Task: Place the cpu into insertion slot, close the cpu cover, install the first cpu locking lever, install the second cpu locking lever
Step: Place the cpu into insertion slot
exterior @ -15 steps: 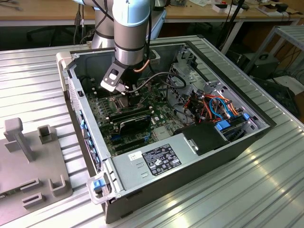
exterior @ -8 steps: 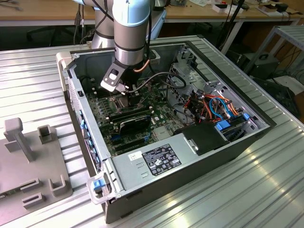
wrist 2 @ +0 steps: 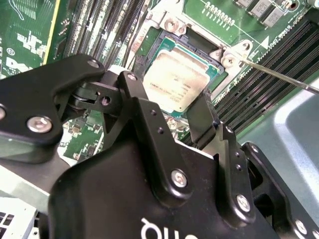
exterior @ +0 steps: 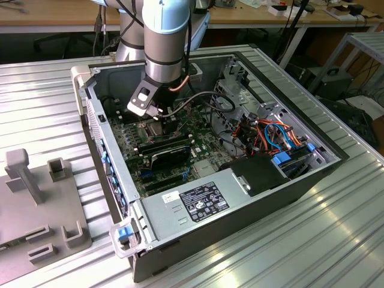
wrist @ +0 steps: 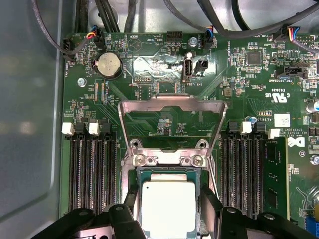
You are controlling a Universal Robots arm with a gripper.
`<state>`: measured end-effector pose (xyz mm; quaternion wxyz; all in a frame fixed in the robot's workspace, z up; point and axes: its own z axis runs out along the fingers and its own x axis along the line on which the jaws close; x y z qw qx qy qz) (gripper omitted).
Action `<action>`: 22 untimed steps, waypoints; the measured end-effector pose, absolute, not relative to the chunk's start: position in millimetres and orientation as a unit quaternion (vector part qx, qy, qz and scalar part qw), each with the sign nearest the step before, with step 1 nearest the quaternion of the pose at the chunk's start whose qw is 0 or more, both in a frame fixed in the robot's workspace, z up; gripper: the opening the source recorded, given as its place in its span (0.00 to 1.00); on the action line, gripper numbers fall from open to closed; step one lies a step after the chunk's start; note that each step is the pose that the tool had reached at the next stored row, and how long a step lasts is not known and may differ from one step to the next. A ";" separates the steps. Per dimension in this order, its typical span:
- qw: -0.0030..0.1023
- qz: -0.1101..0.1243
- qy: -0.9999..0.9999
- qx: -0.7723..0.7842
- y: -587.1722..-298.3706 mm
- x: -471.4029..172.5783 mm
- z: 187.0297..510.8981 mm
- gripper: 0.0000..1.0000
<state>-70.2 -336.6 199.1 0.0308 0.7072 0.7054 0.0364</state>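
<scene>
I log silkscreen print on the motherboard [wrist: 149, 64], a label on the power supply [exterior: 180, 213], faint marking on the cpu [wrist 2: 174, 79].

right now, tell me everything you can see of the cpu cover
The cpu cover is a thin silvery metal frame around one large window, through which the green board shows. It stands open, swung back from the slot on a hinge by two screws, and does not lie over the cpu. Nothing else touches it.

Silver arm [exterior: 163, 55] w/ lt-blue joint caps [exterior: 171, 15]; black hand [wrist 2: 168, 99], silver screws [wrist 2: 39, 123].
</scene>
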 end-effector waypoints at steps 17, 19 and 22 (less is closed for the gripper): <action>0.032 0.034 0.705 0.707 -336.6 -70.0 211.9 0.61; 0.032 0.033 0.706 0.707 -336.6 -69.9 215.8 0.61; 0.032 0.033 0.706 0.707 -336.6 -69.9 222.3 0.61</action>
